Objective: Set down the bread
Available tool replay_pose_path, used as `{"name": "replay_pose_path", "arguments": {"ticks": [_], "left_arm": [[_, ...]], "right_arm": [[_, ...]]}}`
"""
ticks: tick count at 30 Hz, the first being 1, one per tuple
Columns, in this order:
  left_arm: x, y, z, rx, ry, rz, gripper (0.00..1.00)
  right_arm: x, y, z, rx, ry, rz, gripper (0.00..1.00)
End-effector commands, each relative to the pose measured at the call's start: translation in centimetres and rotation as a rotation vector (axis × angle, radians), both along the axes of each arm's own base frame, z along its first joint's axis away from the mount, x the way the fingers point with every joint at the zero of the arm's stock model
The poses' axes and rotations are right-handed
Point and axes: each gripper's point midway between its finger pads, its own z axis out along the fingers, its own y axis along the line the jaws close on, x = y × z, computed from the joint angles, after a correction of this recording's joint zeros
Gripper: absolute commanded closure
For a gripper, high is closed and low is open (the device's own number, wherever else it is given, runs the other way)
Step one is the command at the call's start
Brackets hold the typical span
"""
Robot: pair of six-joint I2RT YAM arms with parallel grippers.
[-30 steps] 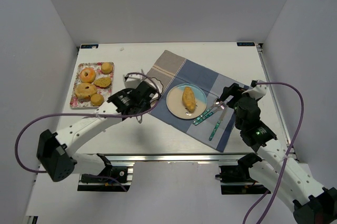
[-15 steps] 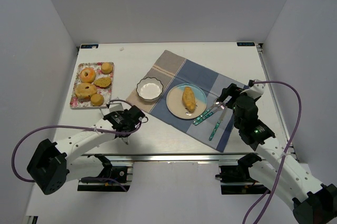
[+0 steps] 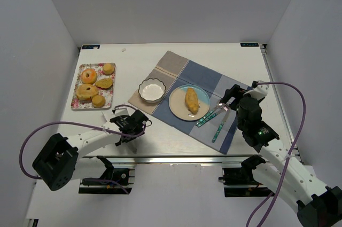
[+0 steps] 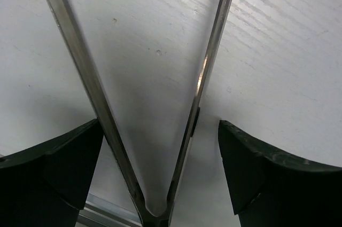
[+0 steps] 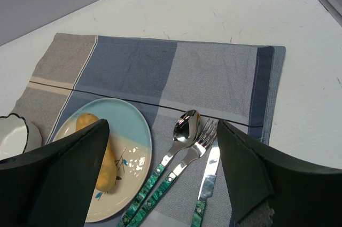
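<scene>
The bread (image 3: 191,100), a long golden-brown roll, lies on the light blue and cream plate (image 3: 179,96) on the placemat; the right wrist view shows the bread (image 5: 104,152) and the plate (image 5: 128,131) too. My left gripper (image 3: 132,122) is low over the bare table near the front edge, well left of the plate. Its jaws (image 4: 159,125) are wide open, with metal tongs (image 4: 206,72) spread in a V on the table between them. My right gripper (image 3: 234,96) is open and empty (image 5: 163,125), above the cutlery right of the plate.
A white bowl (image 3: 152,90) stands left of the plate. A flowered tray (image 3: 77,104) at the left holds a donut (image 3: 88,76) and several buns. A spoon (image 5: 184,131), fork and knife with green handles lie on the blue-grey placemat (image 3: 208,77).
My left arm has drawn back from beside the plate to the near left of the table, uncovering the white bowl. The bread stays on the plate. The right arm has hardly moved.
</scene>
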Motion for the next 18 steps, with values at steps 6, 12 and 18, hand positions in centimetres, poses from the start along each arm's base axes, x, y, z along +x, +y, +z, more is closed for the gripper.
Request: {"name": "replay_pose_path", "arguments": {"ticks": [6, 12, 18], "left_arm": [[2.2, -2.1, 5.9, -0.084, -0.089, -0.027, 0.02], [4.8, -1.4, 14.0, -0.037, -0.246, -0.033, 0.02], [7.5, -0.8, 20.3, 0.003, -0.43, 0.001, 0.02]], "right_arm": [[0.3, 0.5, 1.6, 0.027, -0.038, 0.022, 0.11], [0.2, 1.1, 2.3, 0.053, -0.042, 0.05, 0.11], [-0.6, 0.5, 2.1, 0.069, 0.005, 0.021, 0.1]]}}
